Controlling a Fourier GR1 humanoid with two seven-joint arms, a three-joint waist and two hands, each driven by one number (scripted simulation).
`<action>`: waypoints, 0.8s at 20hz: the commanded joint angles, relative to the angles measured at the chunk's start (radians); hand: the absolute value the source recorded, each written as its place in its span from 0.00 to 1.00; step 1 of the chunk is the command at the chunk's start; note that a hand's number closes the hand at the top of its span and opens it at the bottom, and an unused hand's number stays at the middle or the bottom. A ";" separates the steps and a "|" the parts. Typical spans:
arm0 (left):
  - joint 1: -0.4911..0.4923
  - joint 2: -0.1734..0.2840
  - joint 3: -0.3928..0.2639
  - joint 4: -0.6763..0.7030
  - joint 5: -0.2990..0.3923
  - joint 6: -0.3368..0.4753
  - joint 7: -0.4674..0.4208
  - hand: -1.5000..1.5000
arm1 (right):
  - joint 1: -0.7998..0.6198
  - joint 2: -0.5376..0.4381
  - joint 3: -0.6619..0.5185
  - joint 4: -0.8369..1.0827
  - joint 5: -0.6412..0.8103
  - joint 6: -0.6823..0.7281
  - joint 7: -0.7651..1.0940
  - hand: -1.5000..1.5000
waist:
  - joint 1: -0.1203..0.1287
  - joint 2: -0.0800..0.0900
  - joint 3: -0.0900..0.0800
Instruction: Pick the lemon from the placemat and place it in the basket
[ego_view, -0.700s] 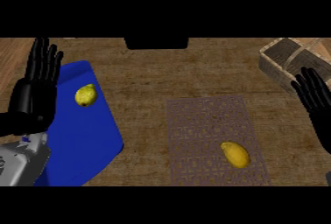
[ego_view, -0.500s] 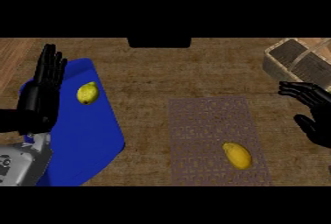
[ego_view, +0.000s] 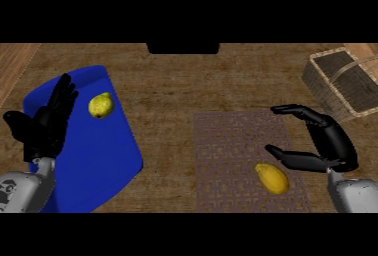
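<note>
A yellow fruit (ego_view: 101, 105) lies on the blue mat (ego_view: 96, 160) at the left. An elongated yellow-orange fruit (ego_view: 272, 178) lies near the front right corner of the brown woven placemat (ego_view: 229, 150). My right hand (ego_view: 328, 145) hovers just right of that fruit, open, turned sideways with its fingers arched over the mat's right edge and its thumb pointing at the fruit, apart from it. It holds nothing. My left hand (ego_view: 46, 127) rests open over the blue mat's left edge, fingers up. The wicker basket (ego_view: 332, 85) stands at the back right.
A dark block (ego_view: 183, 48) sits at the counter's far edge in the middle. Bare wooden counter (ego_view: 170, 135) lies between the two mats and between the brown placemat and the basket.
My right hand has come down and left from the basket's side to just beside the fruit on the brown placemat, turning sideways with fingers arched. The left hand has come down toward the front and turned, its thumb now out to the left.
</note>
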 joint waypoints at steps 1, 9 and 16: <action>-0.016 0.001 0.014 0.057 -0.006 -0.012 -0.005 0.50 | -0.016 0.032 0.009 0.016 0.199 -0.225 0.047 0.00 | -0.016 -0.001 -0.003; 0.015 0.021 0.036 0.018 0.005 -0.026 0.020 0.50 | -0.025 -0.298 0.031 -0.195 0.296 0.010 0.471 0.00 | -0.025 -0.012 -0.006; 0.034 0.011 0.024 -0.013 -0.008 -0.030 0.026 0.50 | -0.034 -0.517 0.049 -0.279 0.146 0.404 0.638 0.00 | -0.021 -0.010 -0.003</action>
